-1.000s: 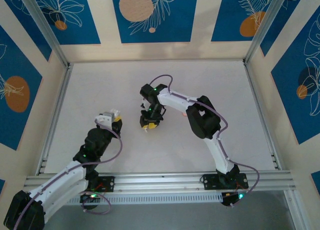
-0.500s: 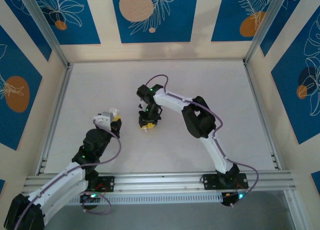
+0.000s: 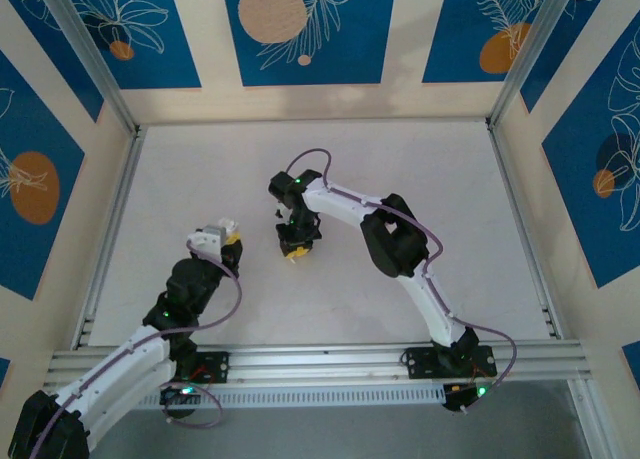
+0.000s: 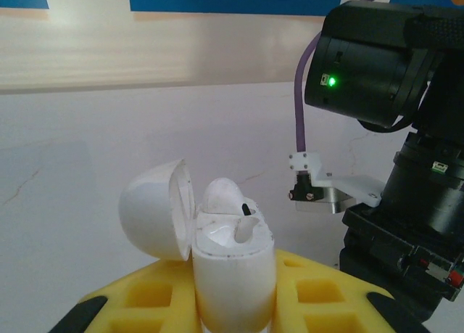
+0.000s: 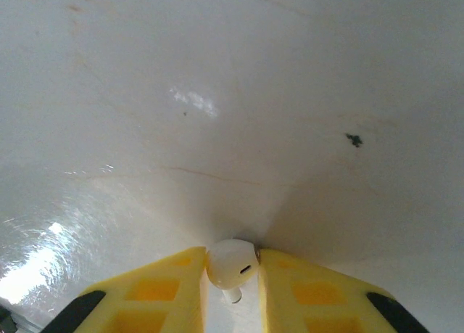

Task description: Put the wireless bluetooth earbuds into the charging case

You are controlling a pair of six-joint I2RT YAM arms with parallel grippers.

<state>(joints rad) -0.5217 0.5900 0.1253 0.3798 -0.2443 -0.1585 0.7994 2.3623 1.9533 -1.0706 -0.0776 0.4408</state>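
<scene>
My left gripper (image 4: pixel 233 298) is shut on the white charging case (image 4: pixel 233 278), holding it upright between yellow pads. Its lid (image 4: pixel 151 220) hangs open to the left. One white earbud (image 4: pixel 220 195) sits in the case's far slot. From above, the left gripper (image 3: pixel 222 242) and the case (image 3: pixel 216 231) are left of centre. My right gripper (image 3: pixel 296 250) points down at the table just to their right. In the right wrist view, the right gripper (image 5: pixel 233 269) is shut on another white earbud (image 5: pixel 230 262), pinched between its yellow fingers (image 5: pixel 163 289) right at the table surface.
The right arm's wrist (image 4: pixel 391 130) looms close on the right of the left wrist view. The white table (image 3: pixel 440 179) is fenced by aluminium rails (image 3: pixel 110 229) and patterned walls. A dark speck (image 5: pixel 354 138) marks the table ahead of the right gripper.
The right gripper has shifted slightly left and its fingers have come together on the earbud. The left arm with the case has hardly moved.
</scene>
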